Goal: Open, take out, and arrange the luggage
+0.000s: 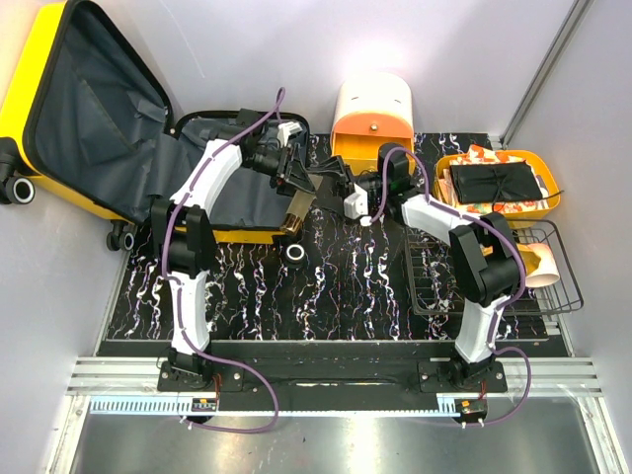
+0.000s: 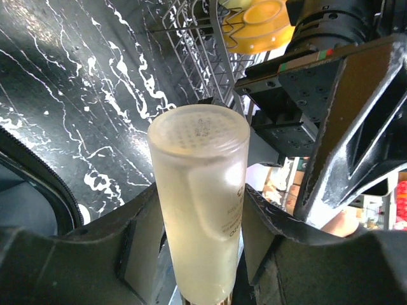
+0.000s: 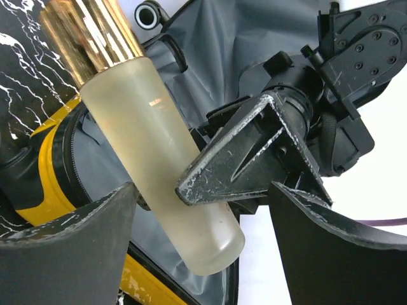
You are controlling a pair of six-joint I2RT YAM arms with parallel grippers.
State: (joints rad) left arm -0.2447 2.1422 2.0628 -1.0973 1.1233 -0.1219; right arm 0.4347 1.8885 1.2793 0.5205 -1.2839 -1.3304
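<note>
The luggage [image 1: 94,118] lies open at the left, its yellow lid propped against the wall and the grey lining showing. My left gripper [image 1: 295,181] hovers over the luggage's right edge, shut on a frosted bottle [image 1: 296,209] with a gold cap. In the left wrist view the bottle [image 2: 200,184] stands clamped between both fingers of the left gripper [image 2: 202,213]. My right gripper [image 3: 202,190] faces it, open, with the bottle [image 3: 159,159] base between its fingers and touching neither. The left gripper's finger [image 3: 254,152] presses the bottle's side. The right gripper [image 1: 333,184] meets the left near the table's middle.
A wire basket [image 1: 494,281] with a cup [image 1: 541,262] sits at the right. Behind it a yellow basket [image 1: 499,202] holds a black folded item. An orange-and-white container [image 1: 373,114] stands at the back. A luggage wheel [image 1: 294,254] rests on the black marbled mat.
</note>
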